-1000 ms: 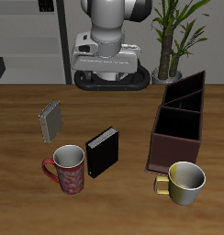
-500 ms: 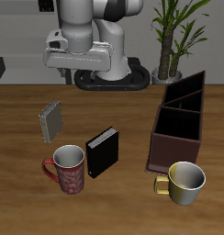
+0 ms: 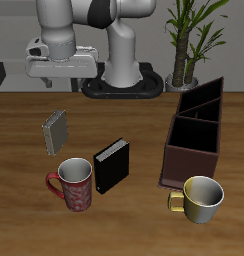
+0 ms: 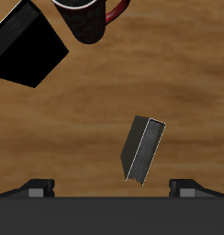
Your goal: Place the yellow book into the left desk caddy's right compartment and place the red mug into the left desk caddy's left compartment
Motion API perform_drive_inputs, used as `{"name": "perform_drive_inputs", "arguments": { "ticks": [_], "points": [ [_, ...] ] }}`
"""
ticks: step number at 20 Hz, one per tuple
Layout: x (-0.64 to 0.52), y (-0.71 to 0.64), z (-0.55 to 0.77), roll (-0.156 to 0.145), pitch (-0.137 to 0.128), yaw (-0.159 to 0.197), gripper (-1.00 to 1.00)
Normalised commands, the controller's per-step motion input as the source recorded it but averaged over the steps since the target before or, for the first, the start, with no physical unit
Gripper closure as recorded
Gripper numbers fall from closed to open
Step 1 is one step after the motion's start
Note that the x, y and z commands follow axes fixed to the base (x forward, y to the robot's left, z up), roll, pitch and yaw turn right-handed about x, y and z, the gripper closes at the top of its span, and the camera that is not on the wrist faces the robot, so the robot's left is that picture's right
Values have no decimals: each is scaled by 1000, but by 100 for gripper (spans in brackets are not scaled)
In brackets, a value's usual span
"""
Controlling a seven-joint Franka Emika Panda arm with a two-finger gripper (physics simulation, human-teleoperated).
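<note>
A brown wood-grain table [image 3: 134, 120] fills the lower part of the exterior view; behind it stands a potted plant [image 3: 184, 40] at upper right. The gripper [image 3: 56, 78] hangs at upper left above the yellow book [image 3: 55, 130], its fingertips [image 4: 39, 186] spread wide, holding nothing. The red mug [image 3: 73, 184] sits lower left beside a black book [image 3: 111, 166]. The caddy [image 3: 195, 132] lies at right, a gold mug [image 3: 200, 197] just before it.
</note>
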Motion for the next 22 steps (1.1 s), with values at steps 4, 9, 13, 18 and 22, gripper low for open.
{"name": "perform_drive_inputs", "arguments": {
  "ticks": [4, 9, 13, 18, 22],
  "points": [
    [124, -354, -99, -2, -48, -69, -100],
    [-18, -220, -131, -29, -58, -32, -100],
    [101, -146, -198, -12, -14, -24, -100],
    [23, -7, -283, -3, -3, -32, -100],
    [-9, 22, -266, 9, -3, -35, -100]
  ]
}}
